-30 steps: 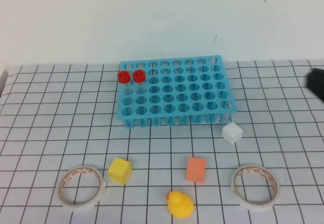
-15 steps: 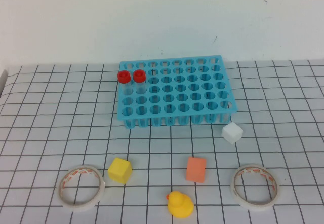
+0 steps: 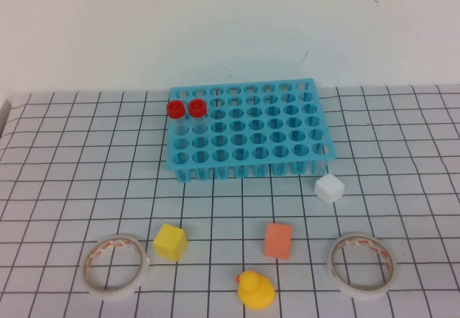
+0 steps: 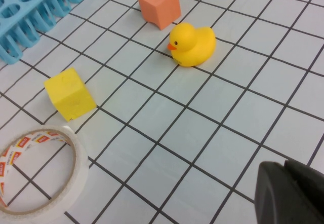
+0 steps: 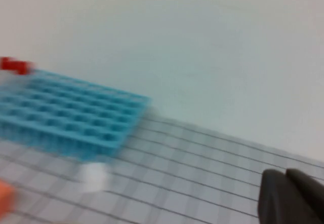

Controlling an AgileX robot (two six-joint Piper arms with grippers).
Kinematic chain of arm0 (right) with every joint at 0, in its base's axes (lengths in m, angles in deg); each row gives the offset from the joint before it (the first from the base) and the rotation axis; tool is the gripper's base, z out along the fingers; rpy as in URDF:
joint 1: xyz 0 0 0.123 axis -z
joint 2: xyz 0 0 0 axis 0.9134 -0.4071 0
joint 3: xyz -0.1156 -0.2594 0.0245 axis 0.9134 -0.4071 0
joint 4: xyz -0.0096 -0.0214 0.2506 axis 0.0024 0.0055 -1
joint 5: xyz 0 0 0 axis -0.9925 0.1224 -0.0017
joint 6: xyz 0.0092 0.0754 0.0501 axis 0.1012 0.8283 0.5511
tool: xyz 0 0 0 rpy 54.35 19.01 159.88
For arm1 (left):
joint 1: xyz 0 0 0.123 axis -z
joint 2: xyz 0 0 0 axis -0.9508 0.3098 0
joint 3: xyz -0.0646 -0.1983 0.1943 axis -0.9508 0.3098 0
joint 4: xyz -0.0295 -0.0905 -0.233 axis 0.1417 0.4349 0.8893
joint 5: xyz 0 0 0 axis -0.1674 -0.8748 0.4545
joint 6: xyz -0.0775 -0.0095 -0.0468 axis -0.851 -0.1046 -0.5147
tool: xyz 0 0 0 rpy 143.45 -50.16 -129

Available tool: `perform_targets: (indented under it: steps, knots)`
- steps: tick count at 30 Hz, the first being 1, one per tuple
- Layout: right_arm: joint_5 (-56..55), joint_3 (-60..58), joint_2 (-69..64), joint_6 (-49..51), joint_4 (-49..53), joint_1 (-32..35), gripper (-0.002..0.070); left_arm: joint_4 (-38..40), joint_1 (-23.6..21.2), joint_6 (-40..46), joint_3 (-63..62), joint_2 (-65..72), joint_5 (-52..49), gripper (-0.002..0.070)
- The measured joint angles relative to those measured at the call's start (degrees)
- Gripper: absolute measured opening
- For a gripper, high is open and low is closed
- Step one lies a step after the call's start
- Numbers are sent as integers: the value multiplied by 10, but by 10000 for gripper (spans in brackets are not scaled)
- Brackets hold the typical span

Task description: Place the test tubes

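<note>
High view: two red-capped test tubes (image 3: 176,111) in rack (image 3: 244,170); before it, three cubes (image 3: 169,242), two tape rolls (image 3: 113,264), one duck (image 3: 255,289); left gripper (image 4: 283,178) and right gripper (image 5: 284,183) pinched together, well apart from rack.

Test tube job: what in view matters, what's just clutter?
Job: blue rack; two capped tubes in it; left claw, shut, well away from the duck; right claw, shut, right of the rack.
Clutter: yellow cube, orange block, white cube, duck, two tape rolls.

Left gripper (image 4: 283,170) and right gripper (image 5: 286,176), both matte black, round-edged.
</note>
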Motion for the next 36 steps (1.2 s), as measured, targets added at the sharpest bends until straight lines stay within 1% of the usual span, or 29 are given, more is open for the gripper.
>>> perform_targets:
  steps: [1, 3, 4, 7, 10, 13, 16, 23, 29, 36]
  knots:
    - [9, -18, 40, 3, 15, 74, -1, 0, 0, 0, 0, 0, 0, -1]
    - [15, -36, 72, 22, 45, 143, -1, 0, 0, 0, 0, 0, 0, -1]
    - [16, -45, 86, 40, 65, 172, -1, 0, 0, 0, 0, 0, 0, -1]
    - [17, -69, 110, 115, 122, 221, -1, 0, 0, 0, 0, 0, 0, -1]
    - [17, -86, 113, 198, 172, 227, -1, 0, 0, 0, 0, 0, 0, -1]
    - [14, -108, 113, 278, 205, 219, -1, 0, 0, 0, 0, 0, 0, -1]
    - [17, -118, 113, 309, 216, 207, -1, 0, 0, 0, 0, 0, 0, -1]
    - [58, -119, 115, 321, 225, 199, -1, 0, 0, 0, 0, -1, 0, -1]
    - [144, -118, 117, 286, 227, 199, -1, 0, 0, 0, 0, -1, 0, -1]
    - [149, -117, 117, 280, 227, 198, -1, 0, 0, 0, 0, -1, 0, -1]
